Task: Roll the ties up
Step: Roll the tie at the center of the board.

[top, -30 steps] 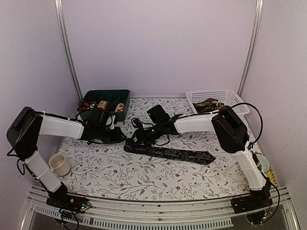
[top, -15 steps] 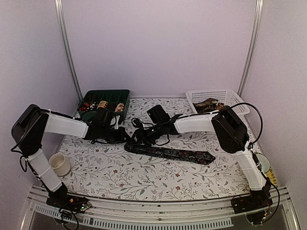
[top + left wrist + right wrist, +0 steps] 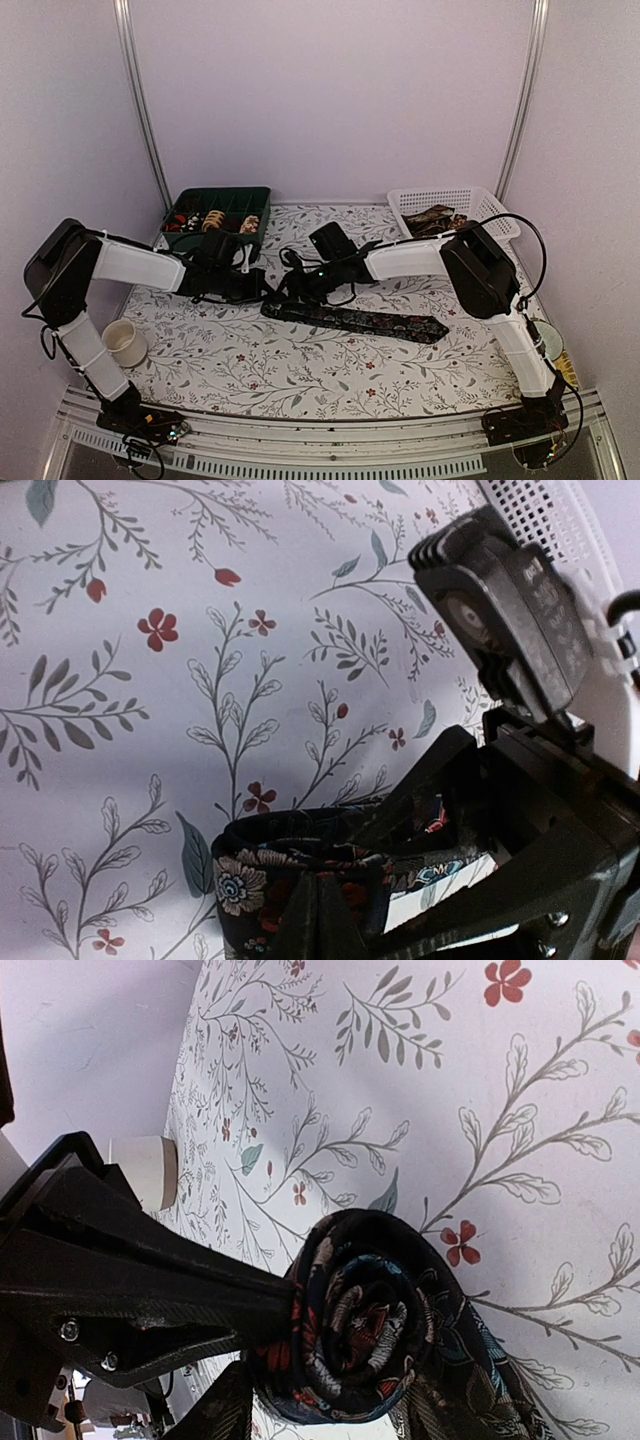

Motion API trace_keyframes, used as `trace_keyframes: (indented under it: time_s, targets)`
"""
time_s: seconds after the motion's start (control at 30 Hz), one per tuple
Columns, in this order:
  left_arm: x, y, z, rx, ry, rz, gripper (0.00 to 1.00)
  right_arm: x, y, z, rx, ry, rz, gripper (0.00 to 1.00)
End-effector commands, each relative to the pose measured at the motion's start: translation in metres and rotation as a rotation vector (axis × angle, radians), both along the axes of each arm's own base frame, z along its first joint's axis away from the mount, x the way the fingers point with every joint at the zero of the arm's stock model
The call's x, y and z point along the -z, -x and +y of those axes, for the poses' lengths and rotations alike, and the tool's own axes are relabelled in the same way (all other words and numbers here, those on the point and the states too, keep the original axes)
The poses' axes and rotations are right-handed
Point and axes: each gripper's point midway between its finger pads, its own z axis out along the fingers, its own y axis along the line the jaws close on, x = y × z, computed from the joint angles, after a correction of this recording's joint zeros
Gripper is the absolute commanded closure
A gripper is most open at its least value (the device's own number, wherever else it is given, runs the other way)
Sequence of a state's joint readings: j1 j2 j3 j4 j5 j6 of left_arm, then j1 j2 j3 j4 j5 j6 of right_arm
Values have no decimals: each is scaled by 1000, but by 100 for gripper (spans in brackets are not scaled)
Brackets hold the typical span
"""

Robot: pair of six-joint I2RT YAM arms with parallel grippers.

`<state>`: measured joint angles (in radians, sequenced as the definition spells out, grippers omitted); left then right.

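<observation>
1. Left pincer [image 3: 262, 292] is pinched narrow on the rolled end of the tie [image 3: 370, 322].
2. Right pincer [image 3: 293, 290] straddles that roll, half-spread; I cannot tell whether it grips.
3. The rest of the tie lies flat on the floral worktop [image 3: 300, 380].

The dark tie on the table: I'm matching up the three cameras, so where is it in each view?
Top external: tie lies across the table's middle, rolled end at the left.
Left wrist: tie at bottom centre, only its patterned edge showing.
Right wrist: tie at lower centre, a spiral roll seen end-on.
Shared landmark: the floral tablecloth under it in all three.
</observation>
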<state>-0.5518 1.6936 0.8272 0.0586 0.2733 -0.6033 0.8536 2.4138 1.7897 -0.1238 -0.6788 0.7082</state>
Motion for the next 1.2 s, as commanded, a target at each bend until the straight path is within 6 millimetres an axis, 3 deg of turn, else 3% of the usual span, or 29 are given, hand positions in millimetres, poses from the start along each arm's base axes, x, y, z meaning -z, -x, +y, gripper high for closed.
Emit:
trace_keyframes:
  time_s: [0.0, 0.17, 0.33, 0.57, 0.67, 0.77, 0.87, 1.17]
  targets:
    - [-5, 10, -9, 28, 32, 1, 99, 42, -5, -8, 42, 47, 39, 50]
    - [-6, 12, -13, 35, 43, 3, 100, 37, -7, -8, 53, 30, 55, 50]
    - [-8, 12, -17, 39, 66, 4, 100, 47, -5, -9, 50, 43, 76, 51]
    - [-14, 10, -12, 40, 68, -12, 100, 56, -2, -13, 47, 43, 102, 70]
    - [-20, 5, 3, 23, 63, -38, 87, 62, -2, -19, 49, 51, 108, 74]
    - [-21, 1, 17, 3, 58, -45, 65, 69, -4, -26, 47, 61, 119, 76]
    - [-17, 3, 21, 0, 82, -29, 51, 76, -5, -30, 33, 57, 141, 76]
    - [-1, 8, 5, 55, 250, 3, 47, 92, -4, -40, 12, 52, 197, 74]
